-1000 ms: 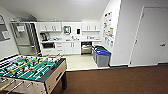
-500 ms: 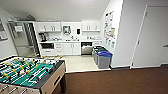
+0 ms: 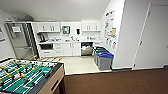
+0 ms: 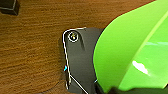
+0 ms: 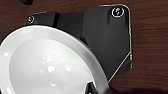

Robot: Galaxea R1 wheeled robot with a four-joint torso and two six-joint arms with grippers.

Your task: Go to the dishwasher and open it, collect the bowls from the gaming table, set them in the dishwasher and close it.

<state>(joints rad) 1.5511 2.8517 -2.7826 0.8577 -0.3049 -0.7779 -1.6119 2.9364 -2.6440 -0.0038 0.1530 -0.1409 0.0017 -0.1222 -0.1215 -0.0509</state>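
Note:
In the left wrist view a bright green bowl (image 4: 130, 50) hangs close above the brown floor, with my left gripper (image 4: 110, 89) shut on its rim. In the right wrist view a glossy white bowl (image 5: 47, 65) hangs over the same brown floor, its rim in my shut right gripper (image 5: 93, 88). Far ahead in the head view, the dishwasher (image 3: 86, 49) sits under the kitchen counter (image 3: 72, 41), right of the white cabinet doors. Its front looks dark above and steel below. The gaming table is in view.
A wooden table-football table (image 3: 53, 80) with a green field stands close at the lower left. Grey bins with blue and green lids (image 3: 104, 60) line the right wall by the kitchen. A white door (image 3: 153, 37) is at the right. Light flooring (image 3: 77, 63) leads to the counter.
The whole head view has crept slightly forward toward the kitchen, so the camera moved. Both bowls stay in the grippers.

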